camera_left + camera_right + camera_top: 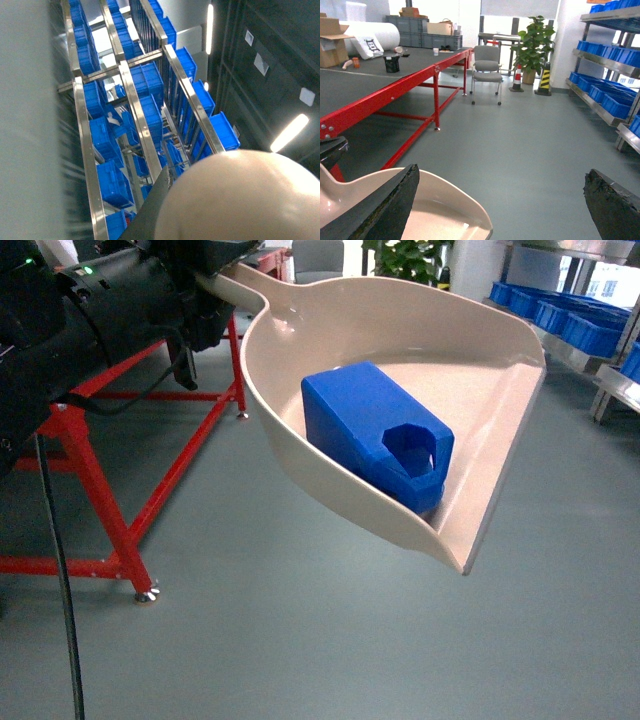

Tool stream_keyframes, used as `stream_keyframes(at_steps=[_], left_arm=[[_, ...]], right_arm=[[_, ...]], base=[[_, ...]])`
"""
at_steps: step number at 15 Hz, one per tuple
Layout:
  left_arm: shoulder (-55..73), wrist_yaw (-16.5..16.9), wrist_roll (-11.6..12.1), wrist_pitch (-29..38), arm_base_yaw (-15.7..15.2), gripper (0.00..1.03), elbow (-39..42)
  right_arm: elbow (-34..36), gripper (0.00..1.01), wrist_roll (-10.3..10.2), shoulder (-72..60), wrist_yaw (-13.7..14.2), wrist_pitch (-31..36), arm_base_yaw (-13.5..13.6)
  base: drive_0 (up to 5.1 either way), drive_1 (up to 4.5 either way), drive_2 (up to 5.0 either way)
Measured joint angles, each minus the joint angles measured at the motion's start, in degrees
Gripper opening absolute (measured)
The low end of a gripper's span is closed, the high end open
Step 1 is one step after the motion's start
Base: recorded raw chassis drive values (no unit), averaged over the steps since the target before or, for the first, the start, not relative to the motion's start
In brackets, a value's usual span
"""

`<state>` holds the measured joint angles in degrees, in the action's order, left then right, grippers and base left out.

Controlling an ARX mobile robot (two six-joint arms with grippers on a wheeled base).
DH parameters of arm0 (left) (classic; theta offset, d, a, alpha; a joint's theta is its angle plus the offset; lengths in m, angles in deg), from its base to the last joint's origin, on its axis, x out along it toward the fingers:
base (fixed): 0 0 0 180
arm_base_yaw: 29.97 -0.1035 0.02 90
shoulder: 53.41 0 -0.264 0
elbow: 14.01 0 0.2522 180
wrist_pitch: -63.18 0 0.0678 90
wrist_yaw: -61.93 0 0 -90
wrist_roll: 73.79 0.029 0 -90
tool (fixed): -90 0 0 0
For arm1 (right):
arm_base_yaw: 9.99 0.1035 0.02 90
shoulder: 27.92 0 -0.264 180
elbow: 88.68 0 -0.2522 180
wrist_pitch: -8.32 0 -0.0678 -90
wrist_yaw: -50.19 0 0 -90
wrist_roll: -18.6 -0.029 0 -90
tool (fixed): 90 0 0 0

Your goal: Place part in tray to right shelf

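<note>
While the left end effector (pixel 205 285) grips its handle, the beige tray (pixel 500 430) carries the solid-blue part (pixel 375 435).

Grey floor (pixel 530 135), red-framed table (pixel 395 85) (chair (pixel 487 65) behind).

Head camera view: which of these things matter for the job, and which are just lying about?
Part of the job:
- part, lying in the tray
- tray
- right shelf

Just there:
- red-framed table
- grey chair
- potted plant
</note>
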<state>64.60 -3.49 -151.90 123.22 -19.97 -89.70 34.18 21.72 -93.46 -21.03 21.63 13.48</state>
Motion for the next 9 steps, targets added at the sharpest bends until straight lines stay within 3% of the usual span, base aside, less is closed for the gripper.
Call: stream_keyframes(at_steps=[9], left_arm=[[0.00, -0.26, 0.09, -0.57, -0.44, 0.12, 0.00]], right_arm=[[0.00, 0.98, 0.00, -0.11, -0.17, -0.33, 0.15]], base=[[-0.1, 4.13, -4.4]])
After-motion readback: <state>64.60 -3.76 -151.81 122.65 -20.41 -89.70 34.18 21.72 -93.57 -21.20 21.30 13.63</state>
